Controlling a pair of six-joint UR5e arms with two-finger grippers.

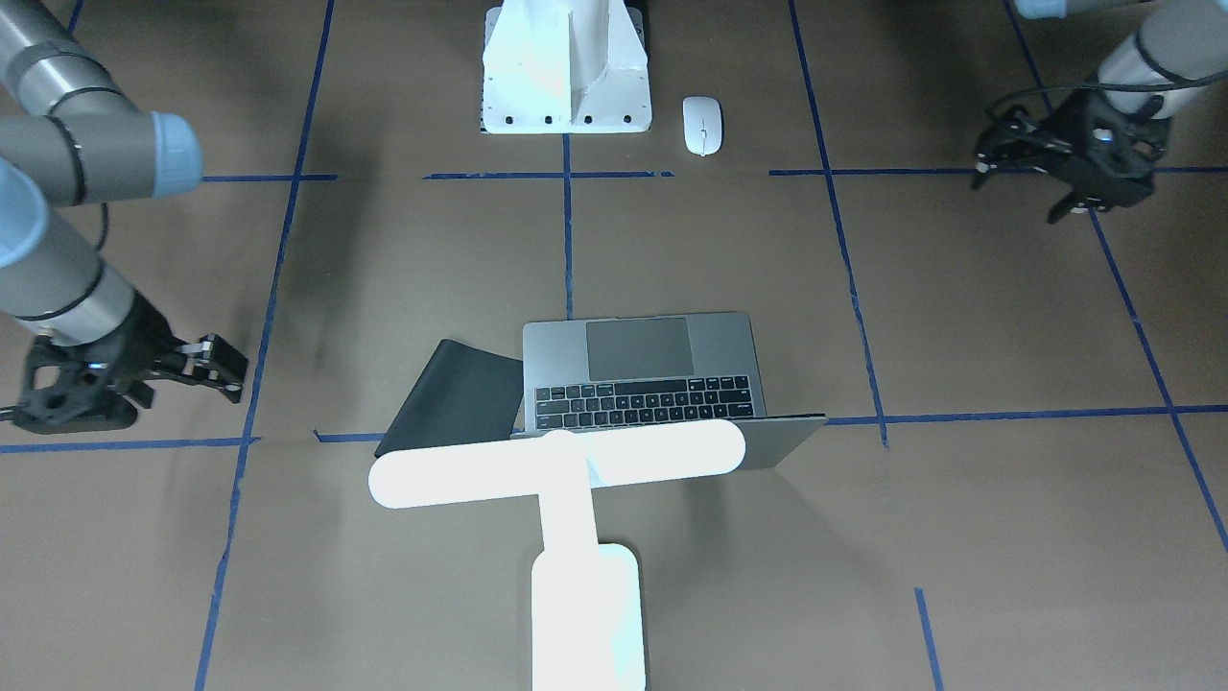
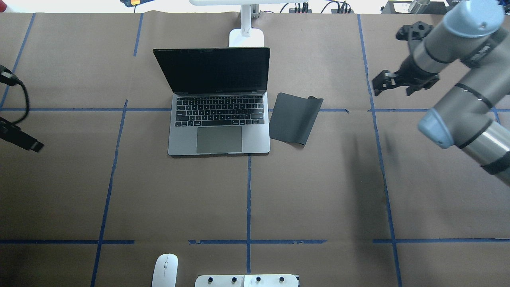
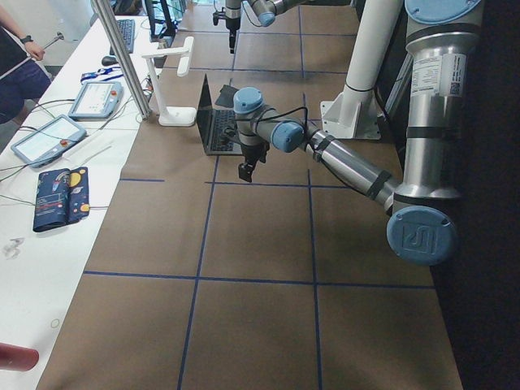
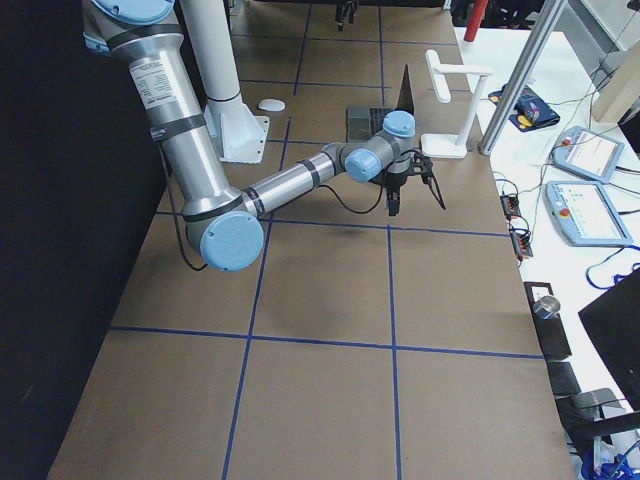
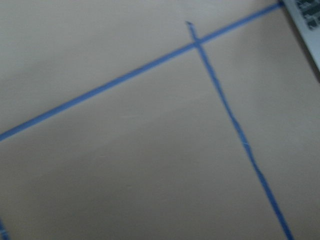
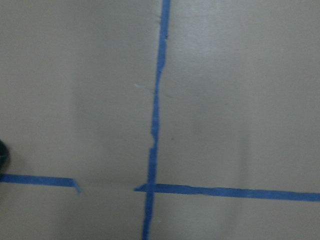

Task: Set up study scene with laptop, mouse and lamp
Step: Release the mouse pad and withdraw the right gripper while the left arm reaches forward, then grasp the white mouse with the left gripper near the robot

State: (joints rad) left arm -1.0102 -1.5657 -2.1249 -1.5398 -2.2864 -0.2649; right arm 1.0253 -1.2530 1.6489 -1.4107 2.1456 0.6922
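1. The laptop (image 2: 219, 133) is lying open on the brown table (image 2: 318, 191), well apart from the white pedestal (image 2: 247, 281) and straight across from it. Its dark screen is standing up and its trackpad edge is facing the pedestal.
2. The mouse (image 2: 164, 270) is lying flat just beside the pedestal, on the robot's left side of it, not touching it.
3. The lamp (image 1: 556, 465) is standing upright, farther from the pedestal than the laptop is, just behind the screen.
4. A black mat (image 2: 295, 117) is lying about as far from the pedestal as the laptop, close against the laptop's side toward the robot's right. Its far end is curling up a little.
5. The right gripper (image 1: 230, 372) is hovering over the table, far out to the pedestal's right and beyond the mat. Its fingers are standing apart and are holding nothing.
6. The left gripper (image 1: 1019, 197) is hanging far out to the pedestal's left, also with the fingers spread and empty.
7. Both wrist cameras are looking down on brown paper and blue tape lines (image 2: 248, 199). The pictures are blurred.
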